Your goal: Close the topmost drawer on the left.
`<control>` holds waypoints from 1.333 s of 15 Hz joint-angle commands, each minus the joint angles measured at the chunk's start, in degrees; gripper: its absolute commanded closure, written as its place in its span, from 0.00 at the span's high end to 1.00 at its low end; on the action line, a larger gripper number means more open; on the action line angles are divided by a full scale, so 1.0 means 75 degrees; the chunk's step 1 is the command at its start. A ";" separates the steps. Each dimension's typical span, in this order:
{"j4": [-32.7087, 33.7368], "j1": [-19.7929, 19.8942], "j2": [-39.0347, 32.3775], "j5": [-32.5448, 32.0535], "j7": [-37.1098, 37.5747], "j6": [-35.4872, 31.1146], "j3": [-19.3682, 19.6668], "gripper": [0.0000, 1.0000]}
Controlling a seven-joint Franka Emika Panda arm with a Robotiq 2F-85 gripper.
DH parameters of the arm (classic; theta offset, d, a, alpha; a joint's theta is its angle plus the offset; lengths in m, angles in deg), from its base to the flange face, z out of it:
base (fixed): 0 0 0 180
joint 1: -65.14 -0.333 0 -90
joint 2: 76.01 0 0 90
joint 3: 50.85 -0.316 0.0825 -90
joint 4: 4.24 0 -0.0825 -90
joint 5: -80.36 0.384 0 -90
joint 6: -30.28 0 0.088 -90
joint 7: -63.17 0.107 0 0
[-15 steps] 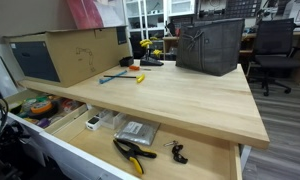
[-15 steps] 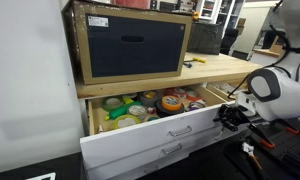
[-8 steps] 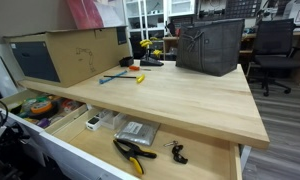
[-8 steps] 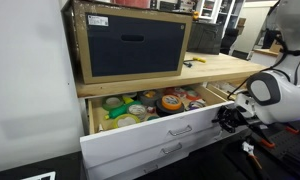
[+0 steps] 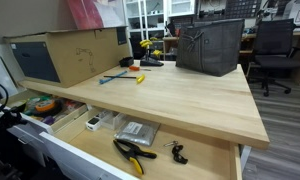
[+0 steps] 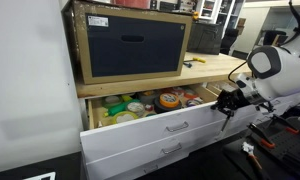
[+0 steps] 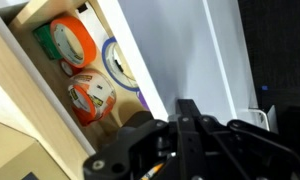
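The top left drawer (image 6: 160,128) is white and stands partly open under the wooden bench top. It holds several tape rolls (image 6: 168,100). My gripper (image 6: 228,101) is shut and empty, pressed against the right end of the drawer front. In the wrist view the closed fingers (image 7: 187,112) rest on the white drawer front (image 7: 180,50), with orange tape rolls (image 7: 90,95) inside. In an exterior view the same drawer (image 5: 40,106) shows at the left edge, with the arm dark beside it.
A cardboard box with a black bin (image 6: 130,45) sits on the bench top above the drawer. A lower drawer (image 6: 175,152) is shut. Another open drawer holds pliers (image 5: 135,155). A black bag (image 5: 210,45) and an office chair (image 5: 275,50) stand behind.
The gripper has moved up and toward the bench, and the left drawer has slid further in; fewer tape rolls show.
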 commanded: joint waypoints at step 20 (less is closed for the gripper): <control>-0.0008 0.1559 0.0649 0.0078 0.0714 -0.1502 -0.2051 0.00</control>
